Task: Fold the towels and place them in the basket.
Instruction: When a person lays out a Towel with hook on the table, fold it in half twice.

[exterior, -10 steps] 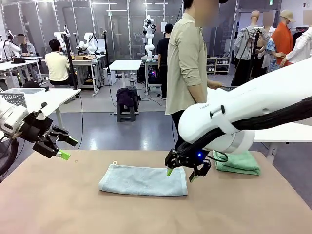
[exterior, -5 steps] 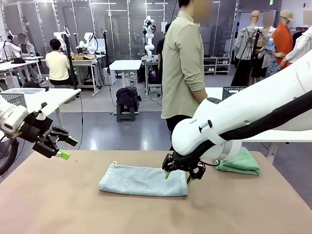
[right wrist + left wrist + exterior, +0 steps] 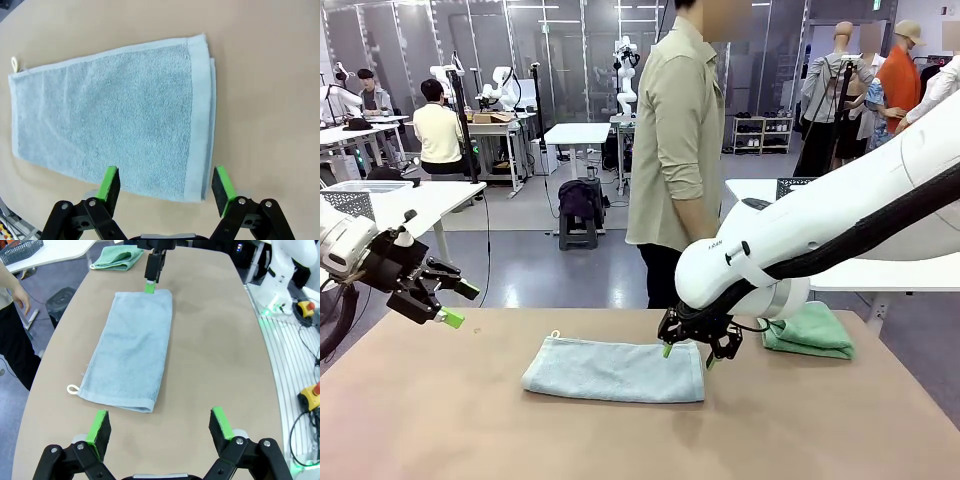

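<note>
Currently: pale blue towel [image 3: 615,368], folded double, lies flat mid-worktop [image 3: 470,430]. Right tool [image 3: 688,356], fingers apart, hovers over its right end, probably to pinch that edge for another fold. Left tool [image 3: 461,305], fingers apart, hangs clear at the left. Green towel [image 3: 810,332], folded, sits at the far right.

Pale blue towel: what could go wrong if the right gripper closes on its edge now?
1. The right gripper hangs open above the layered short edge of the pale blue towel; it might pinch only the top layer and undo the fold.
2. The mint green towel lies close beside the right arm; a sweep could drag it.
</note>
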Robot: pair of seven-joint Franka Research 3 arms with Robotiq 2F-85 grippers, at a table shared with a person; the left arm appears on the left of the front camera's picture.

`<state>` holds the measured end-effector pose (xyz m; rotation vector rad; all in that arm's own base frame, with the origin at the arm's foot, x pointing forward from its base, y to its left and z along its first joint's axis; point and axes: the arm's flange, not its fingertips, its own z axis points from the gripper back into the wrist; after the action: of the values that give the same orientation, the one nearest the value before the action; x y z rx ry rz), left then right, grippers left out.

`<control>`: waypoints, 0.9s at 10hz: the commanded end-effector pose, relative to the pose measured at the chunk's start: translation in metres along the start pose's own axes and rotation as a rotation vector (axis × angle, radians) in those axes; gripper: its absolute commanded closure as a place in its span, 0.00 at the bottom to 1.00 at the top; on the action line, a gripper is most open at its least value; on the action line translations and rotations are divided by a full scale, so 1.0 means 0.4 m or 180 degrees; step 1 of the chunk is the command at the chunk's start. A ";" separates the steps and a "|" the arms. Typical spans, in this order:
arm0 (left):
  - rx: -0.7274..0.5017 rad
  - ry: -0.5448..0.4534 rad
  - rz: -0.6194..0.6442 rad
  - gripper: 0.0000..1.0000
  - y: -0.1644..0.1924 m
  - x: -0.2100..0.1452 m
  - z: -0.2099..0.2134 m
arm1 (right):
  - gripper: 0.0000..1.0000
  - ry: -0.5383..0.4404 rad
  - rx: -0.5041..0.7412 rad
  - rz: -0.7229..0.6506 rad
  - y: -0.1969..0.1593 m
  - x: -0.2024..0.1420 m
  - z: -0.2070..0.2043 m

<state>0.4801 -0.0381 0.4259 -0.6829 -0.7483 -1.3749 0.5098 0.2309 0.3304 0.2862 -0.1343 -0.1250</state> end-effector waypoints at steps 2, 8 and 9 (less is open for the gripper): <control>-0.0003 0.0014 -0.0012 0.00 0.000 0.002 0.003 | 0.07 0.0032 -0.0131 -0.0077 0.027 0.031 -0.033; -0.0003 0.0014 -0.0012 0.00 0.000 0.002 0.003 | 0.07 0.0018 -0.0222 -0.0120 0.008 0.055 -0.084; -0.0003 0.0014 -0.0012 0.00 0.000 0.002 0.003 | 0.07 0.0002 -0.0195 -0.0114 0.005 0.057 -0.090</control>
<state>0.4801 -0.0381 0.4259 -0.6829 -0.7482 -1.3750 0.5318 0.2307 0.3005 0.2482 -0.1089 -0.1296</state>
